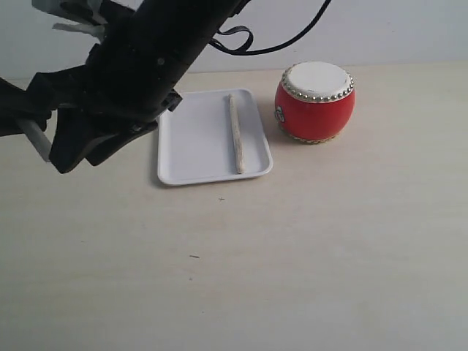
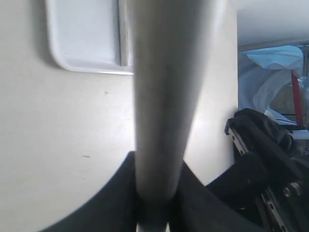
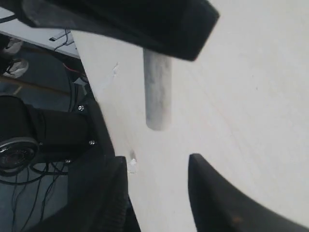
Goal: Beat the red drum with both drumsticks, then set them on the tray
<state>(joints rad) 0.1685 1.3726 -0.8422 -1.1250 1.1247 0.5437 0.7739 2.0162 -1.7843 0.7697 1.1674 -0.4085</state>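
Note:
The red drum (image 1: 315,102) stands upright on the table to the right of the white tray (image 1: 191,150). One drumstick (image 1: 236,133) lies lengthwise on the tray's right half. My left gripper (image 2: 157,166) is shut on the other drumstick (image 2: 164,87), whose shaft runs up the middle of the left wrist view. In the exterior view a short piece of that stick (image 1: 34,139) shows at the far left. My right gripper (image 3: 157,162) reaches across to the left side and stands open with only table between its fingers. The held stick's end (image 3: 158,96) lies just beyond it.
The right arm (image 1: 146,58) slants from the top middle down to the left, covering the tray's back left corner. The left arm (image 1: 14,110) enters at the left border. Cables (image 1: 241,40) hang behind the tray. Bare pale tabletop (image 1: 292,256) fills the front.

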